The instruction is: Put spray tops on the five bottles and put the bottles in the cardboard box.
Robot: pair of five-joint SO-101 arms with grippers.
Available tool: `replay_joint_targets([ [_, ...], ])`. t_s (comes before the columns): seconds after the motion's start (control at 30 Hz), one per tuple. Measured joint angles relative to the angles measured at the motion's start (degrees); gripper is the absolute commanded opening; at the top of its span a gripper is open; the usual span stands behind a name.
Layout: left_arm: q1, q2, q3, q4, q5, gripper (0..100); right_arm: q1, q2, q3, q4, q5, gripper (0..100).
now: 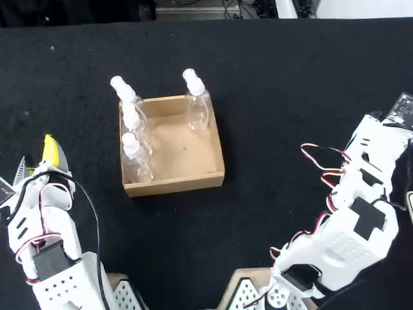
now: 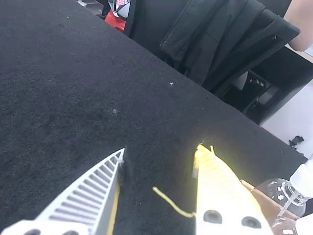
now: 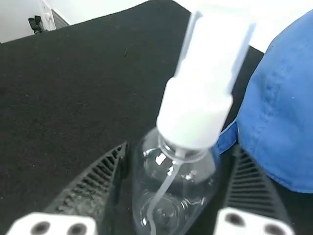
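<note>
The left gripper (image 2: 160, 152) is hovering over the black table (image 2: 73, 73), its fingers apart and holding nothing. Four capped bottles (image 1: 137, 161) are standing in the cardboard box (image 1: 174, 184), three along its left wall and one in the far right corner. The right gripper (image 3: 179, 149), cut off at the high view's edge, is closing around the fifth bottle (image 3: 171, 196).

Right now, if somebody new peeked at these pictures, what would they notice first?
First, the cardboard box in the middle of the black table. Four spray-topped bottles stand inside it, three along one wall and one in a far corner. Next, the fifth bottle, with its top already on, between the right pincer's open fingers.
</note>
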Motion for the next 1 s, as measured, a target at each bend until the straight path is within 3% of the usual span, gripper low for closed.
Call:
replay_joint_targets([
  [0.33,0.0,0.0,0.0,0.0,0.0,21,0.1,-0.1,0.4,-0.2,0.1,1.1],
  [0.57,0.0,0.0,0.0,0.0,0.0,21,0.1,-0.3,0.7,-0.4,0.1,1.4],
  [0.83,0.0,0.0,0.0,0.0,0.0,21,-0.6,-19.9,12.0,4.7,-1.5,1.5],
  [1.0,0.0,0.0,0.0,0.0,0.0,21,-6.9,-36.6,16.2,15.0,-1.6,1.2],
])
